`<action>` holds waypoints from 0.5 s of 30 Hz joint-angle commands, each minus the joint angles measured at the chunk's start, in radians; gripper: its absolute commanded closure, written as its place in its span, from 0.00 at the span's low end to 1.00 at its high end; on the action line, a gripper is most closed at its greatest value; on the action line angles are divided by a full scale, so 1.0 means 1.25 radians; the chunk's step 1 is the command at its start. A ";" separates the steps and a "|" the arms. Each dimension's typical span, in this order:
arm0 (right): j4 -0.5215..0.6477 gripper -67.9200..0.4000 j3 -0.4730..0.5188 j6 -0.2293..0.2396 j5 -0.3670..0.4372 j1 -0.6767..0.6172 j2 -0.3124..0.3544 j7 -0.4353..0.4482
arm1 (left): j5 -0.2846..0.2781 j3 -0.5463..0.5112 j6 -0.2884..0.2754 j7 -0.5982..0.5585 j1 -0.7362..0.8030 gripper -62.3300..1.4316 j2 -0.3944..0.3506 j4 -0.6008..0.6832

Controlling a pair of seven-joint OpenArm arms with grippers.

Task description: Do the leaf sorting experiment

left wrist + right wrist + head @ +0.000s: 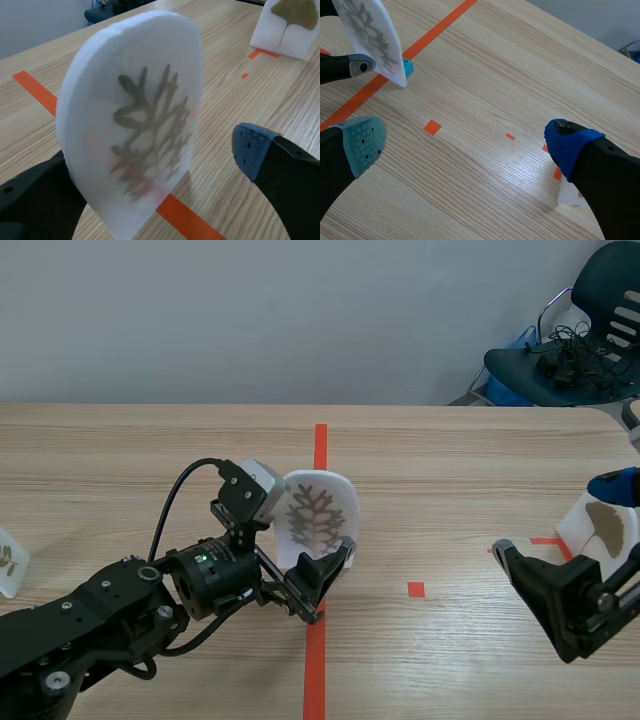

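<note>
Left gripper (pixel 325 580) spread around an upright white foam card bearing a branching leaf (pixel 315 515).
The card stands on the orange tape line (pixel 320 445) at the middle of the wooden table (pixel 450 460); right gripper (pixel 465 137) spread, beside a white fan-leaf card (pixel 600 530).

— Any writing, brand or number you can read?
— None. The white card (pixel 320 512) standing on the orange tape line (pixel 315 670) carries only a branching leaf picture. The second card (pixel 598 528), well apart from it on the surface (pixel 120 460), shows only a fan-shaped leaf.
</note>
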 commanded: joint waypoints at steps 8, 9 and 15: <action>0.013 0.00 0.003 0.000 0.006 0.007 0.006 0.009 | -0.018 -0.002 -0.005 -0.034 0.000 0.65 0.002 0.020; 0.013 0.00 0.003 0.000 0.006 0.007 0.006 0.009 | -0.018 -0.002 -0.005 -0.034 0.000 0.71 0.002 0.020; 0.013 0.00 0.003 0.000 0.006 0.007 0.006 0.009 | -0.018 -0.002 -0.007 -0.018 0.000 0.91 0.001 0.020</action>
